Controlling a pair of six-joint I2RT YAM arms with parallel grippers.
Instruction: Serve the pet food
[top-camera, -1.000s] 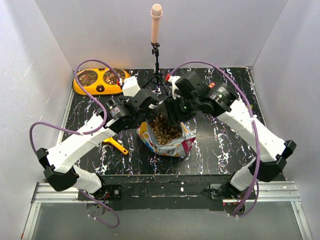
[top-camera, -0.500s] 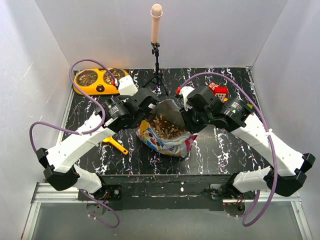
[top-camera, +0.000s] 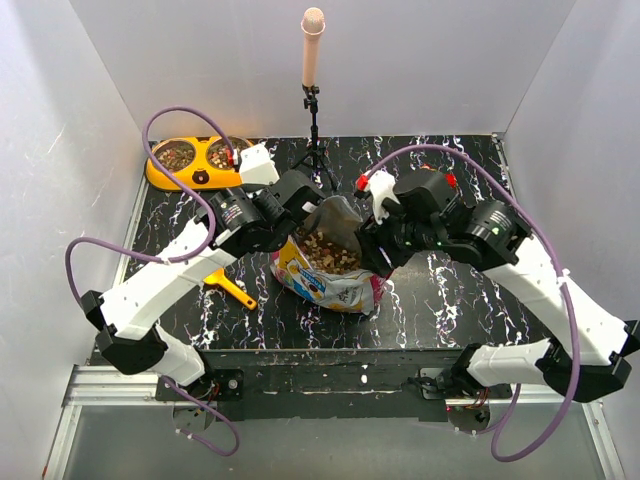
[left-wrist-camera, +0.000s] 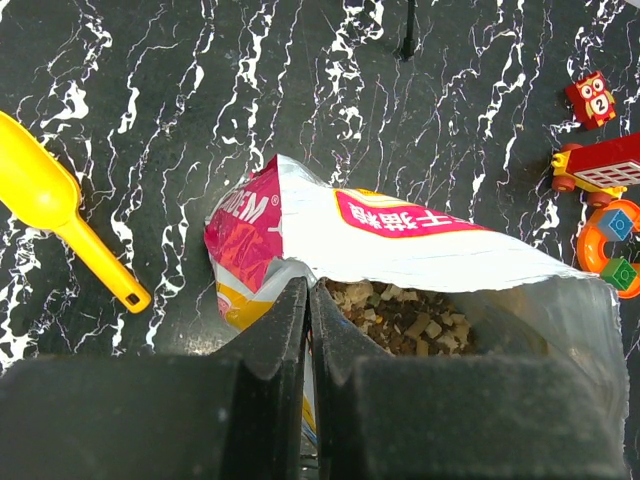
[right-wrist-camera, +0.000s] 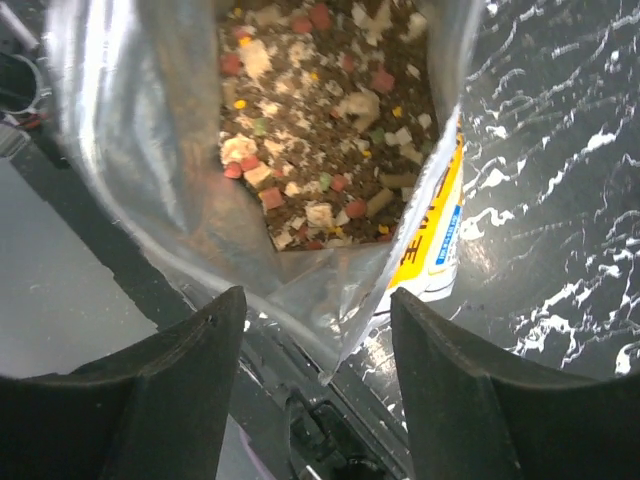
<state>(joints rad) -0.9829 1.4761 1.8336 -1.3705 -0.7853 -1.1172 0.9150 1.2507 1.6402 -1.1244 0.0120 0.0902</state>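
The crinkly white bag (top-camera: 335, 280) with a magenta band lies open in the middle of the table, its mouth held up. The pet food (top-camera: 325, 250) fills it, brown, reddish and tan pieces. It also shows in the left wrist view (left-wrist-camera: 410, 322) and the right wrist view (right-wrist-camera: 320, 130). My left gripper (top-camera: 303, 215) is shut on the bag's left rim (left-wrist-camera: 290, 262), its fingers (left-wrist-camera: 285, 320) pressed together on the foil. My right gripper (top-camera: 374, 256) is open at the bag's right side. The foil rim (right-wrist-camera: 300, 285) hangs between its spread fingers (right-wrist-camera: 200, 340) without being pinched.
The orange double bowl (top-camera: 163, 178) with kibble in its steel cups stands at the back left. The yellow scoop (top-camera: 232, 289) lies left of the bag, also in the left wrist view (left-wrist-camera: 60, 215). A microphone stand (top-camera: 314, 100) is at the back. Small toys (left-wrist-camera: 605, 170) lie to the right.
My right arm has swung out to the right and its gripper has shifted a little to the right at the bag's right edge. My left gripper has kept hold and lifted the rim slightly.
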